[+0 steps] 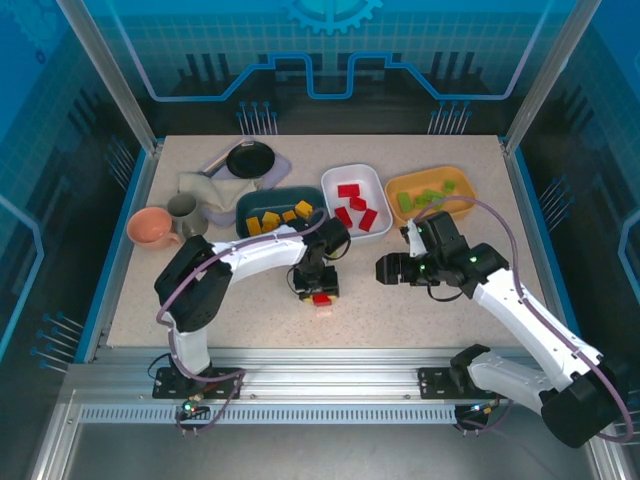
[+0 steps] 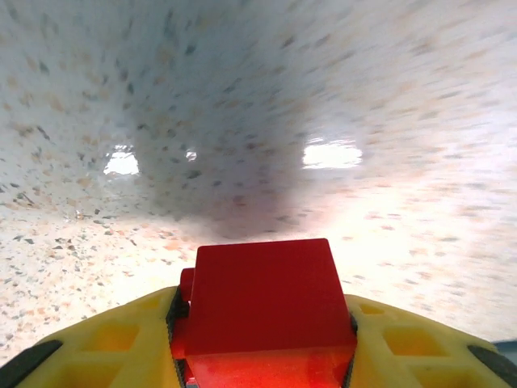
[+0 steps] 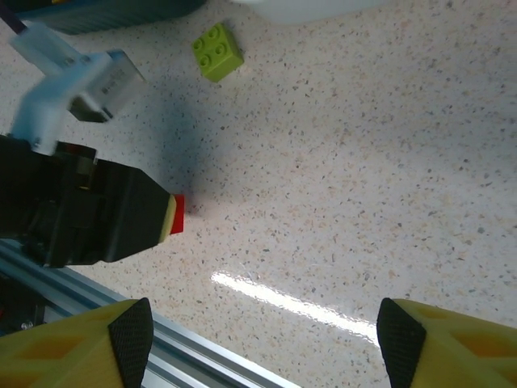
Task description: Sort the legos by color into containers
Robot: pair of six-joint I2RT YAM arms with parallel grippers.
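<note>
Currently the L gripper [image 1: 320, 293] is clamped on 1 red lego [image 1: 321, 298], low over the speckled table [image 1: 200, 300] near its front edge and in front of the teal dish [image 1: 280, 191]. In the left wrist view, 2 yellow fingers [image 2: 121, 347] press vs. both sides of that brick, which pokes out fwd past them. Can't tell if the brick touches the table.

The R gripper [image 1: 384, 268] is spread wide w/ nothing btwn its 2 fingers [image 3: 420, 339]. It hovers to the right of the L gripper, apart from it. Its wrist cam sees 1 loose green lego [image 3: 216, 52], a 2x2 lying studs-up on the table near the dishes' front rims.

Containers: 3 in a row at back-centre.
- Teal dish, leftmost: 4 yellow-orange legos [image 1: 270, 218] countable. The L arm covers part of the dish, so total unclear.
- White dish [image 1: 350, 170], middle: 4 red legos [image 1: 358, 203].
- Yellow-orange dish [image 1: 462, 183], rightmost: green legos [image 1: 420, 200], approx. 4-5, bunched so exact no. is unclear.

Other items at back-left: 1 pink cup [image 1: 150, 228], 1 grey mug [image 1: 185, 210], 1 black pan [image 1: 250, 158] on a lavender tray [image 1: 285, 165], and 1 white cloth [image 1: 205, 185].
</note>
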